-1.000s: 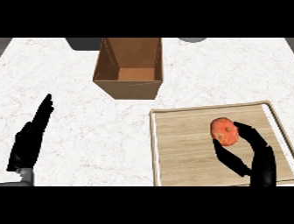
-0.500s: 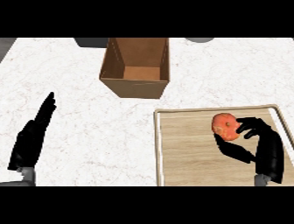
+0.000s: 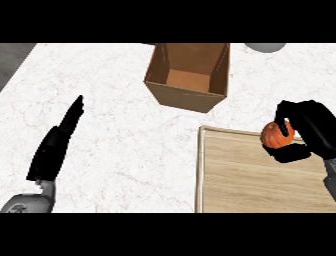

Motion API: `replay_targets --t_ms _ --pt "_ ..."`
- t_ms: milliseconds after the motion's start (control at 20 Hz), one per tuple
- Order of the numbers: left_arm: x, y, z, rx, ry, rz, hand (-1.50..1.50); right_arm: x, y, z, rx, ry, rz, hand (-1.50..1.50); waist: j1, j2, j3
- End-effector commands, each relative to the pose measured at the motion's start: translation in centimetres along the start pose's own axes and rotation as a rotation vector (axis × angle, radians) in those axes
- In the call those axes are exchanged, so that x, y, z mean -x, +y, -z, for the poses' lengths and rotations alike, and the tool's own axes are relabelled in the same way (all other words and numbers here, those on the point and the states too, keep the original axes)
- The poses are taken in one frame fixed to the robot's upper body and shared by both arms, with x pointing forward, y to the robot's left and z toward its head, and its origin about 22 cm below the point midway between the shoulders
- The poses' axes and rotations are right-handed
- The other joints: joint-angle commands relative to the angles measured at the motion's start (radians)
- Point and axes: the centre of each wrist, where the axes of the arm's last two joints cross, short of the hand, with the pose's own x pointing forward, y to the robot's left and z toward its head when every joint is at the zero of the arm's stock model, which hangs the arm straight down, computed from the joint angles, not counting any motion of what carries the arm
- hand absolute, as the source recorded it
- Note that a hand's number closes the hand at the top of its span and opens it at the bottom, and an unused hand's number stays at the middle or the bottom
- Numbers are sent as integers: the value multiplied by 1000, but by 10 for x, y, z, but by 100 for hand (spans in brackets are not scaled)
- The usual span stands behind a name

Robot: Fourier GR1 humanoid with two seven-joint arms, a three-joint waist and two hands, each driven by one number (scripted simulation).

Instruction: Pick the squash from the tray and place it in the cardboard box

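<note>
Right hand (image 3: 315,131) is curled round the squash (image 3: 277,135), thumb under and fingers over, holding it above the far edge of the tray (image 3: 223,175). Squash is small, round, orange; tray is pale flat wood. The tall cardboard box (image 3: 188,75), open on top, sits just beyond the tray. Left hand (image 3: 56,145) rests flat and straight, well left of the tray.

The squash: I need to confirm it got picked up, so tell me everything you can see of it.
The squash is small, round and orange, with faint darker ribs. The right hand curls round it, fingers over its top and thumb beneath, hiding its right side. It shows over the upper edge of the wooden tray, right of the open cardboard box. Whether it touches the tray cannot be told.
</note>
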Motion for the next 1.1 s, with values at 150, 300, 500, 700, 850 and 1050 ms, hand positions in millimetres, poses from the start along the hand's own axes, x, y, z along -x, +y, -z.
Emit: replay_targets --t_ms 150,300,500,700,850,1050 --pt "-4 1 8 2 -2 4 0 32 -66 59 -101 -248 -24 150 -8 0 10" --pt "-7 -11 11 7 -2 -6 0 16 -91 87 -50 -405 179 150 -23 -5 10" --pt "-1 -3 11 -10 21 -10 0 12 -100 110 -27 -591 388 150 -45 -9 10" --pt "2 9 11 -42 28 2 0 19 -134 132 -53 -703 508 150 -72 -18 8" --pt "18 21 -1 -68 61 -1 0 -1 -135 157 -105 -780 570 150 -97 -27 6" --pt "22 4 -4 -66 73 -1 0 -46 -153 194 -142 -779 577 150 -108 -28 5"
